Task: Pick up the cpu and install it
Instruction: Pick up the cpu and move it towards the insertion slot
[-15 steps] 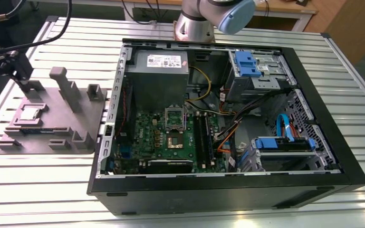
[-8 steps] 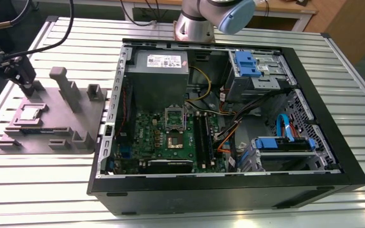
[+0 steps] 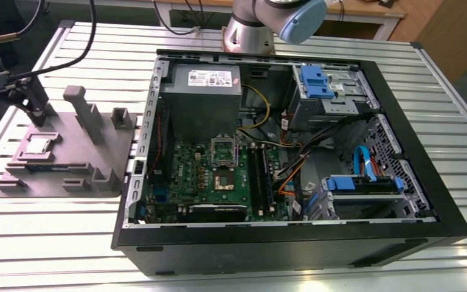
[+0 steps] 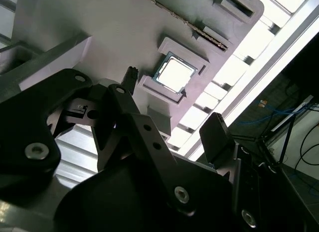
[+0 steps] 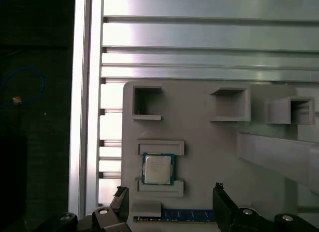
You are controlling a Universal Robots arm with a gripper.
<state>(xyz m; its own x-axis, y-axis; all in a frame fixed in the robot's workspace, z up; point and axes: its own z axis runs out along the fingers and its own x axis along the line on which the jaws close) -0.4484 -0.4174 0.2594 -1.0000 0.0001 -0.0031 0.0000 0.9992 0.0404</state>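
Slatted metal table (image 3: 47, 243), open computer case (image 3: 298, 249) with a white label (image 3: 209, 78) inside. Gripper (image 5: 169, 194) hovers, fingers spread wide and empty, over the cpu (image 5: 158, 168) sitting in the grey tray (image 5: 214, 157).

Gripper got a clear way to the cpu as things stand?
Probably yes. The cpu lies uncovered in its nest on the grey fixture, with nothing on top of it. The gripper hangs near it, jaws spread and empty. Low nest walls flank two of its sides.

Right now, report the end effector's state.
End effector: open, holding nothing; the cpu lies in its grey holder.
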